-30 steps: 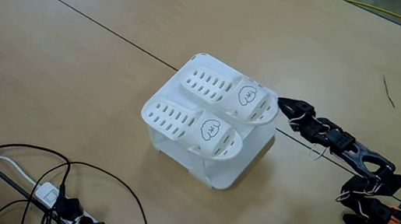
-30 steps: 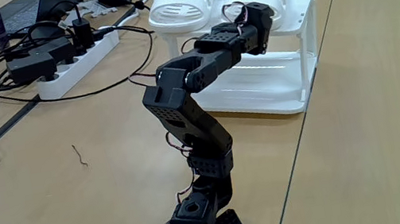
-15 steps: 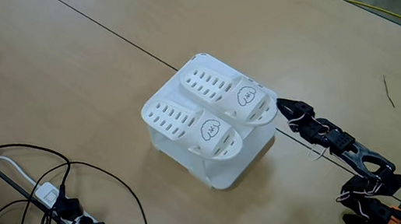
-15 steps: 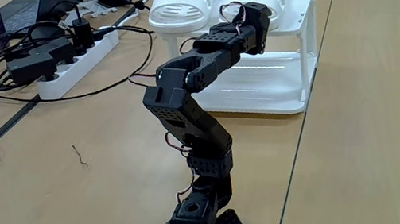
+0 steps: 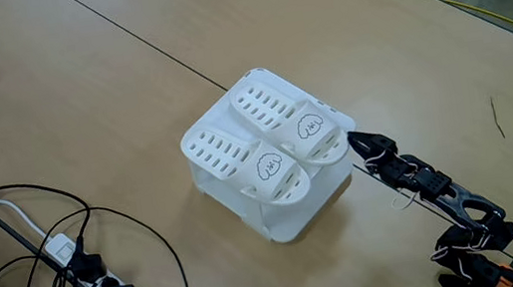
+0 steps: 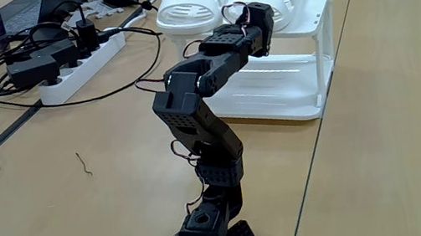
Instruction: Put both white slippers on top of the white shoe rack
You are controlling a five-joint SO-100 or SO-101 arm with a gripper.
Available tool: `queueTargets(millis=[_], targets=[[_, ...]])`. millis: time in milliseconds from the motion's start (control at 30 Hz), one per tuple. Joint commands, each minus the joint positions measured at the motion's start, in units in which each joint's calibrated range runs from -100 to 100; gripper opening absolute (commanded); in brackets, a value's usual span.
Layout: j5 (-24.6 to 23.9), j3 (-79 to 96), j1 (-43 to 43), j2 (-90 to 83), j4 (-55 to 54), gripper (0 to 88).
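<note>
Both slippers (image 5: 271, 139) sit side by side on the rack (image 5: 293, 221), toes overhanging its near edge. My pincer (image 5: 353, 139) is at one toe; I cannot tell whether it's spread. A careless pull back could drag that slipper off.

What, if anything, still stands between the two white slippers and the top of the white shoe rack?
Nothing visible does. Both white rubber slippers, one and the other, already lie side by side on the white plastic shoe rack's flat top. The black gripper sits at the toe of one slipper.
</note>
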Motion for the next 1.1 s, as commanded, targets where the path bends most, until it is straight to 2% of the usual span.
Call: queueTargets(millis=[0, 600, 733, 900, 1067], targets=[[0.47, -1.82, 0.52, -1.02, -0.59, 0.8], [0.47, 2.69, -0.22, -13.89, 0.10, 0.8], [0.47, 7.29, -3.43, -19.78, 0.45, 0.8], [0.47, 9.10, -7.54, -25.50, 9.42, 0.8], [0.47, 11.89, -7.79, -27.35, 10.63, 0.8]])
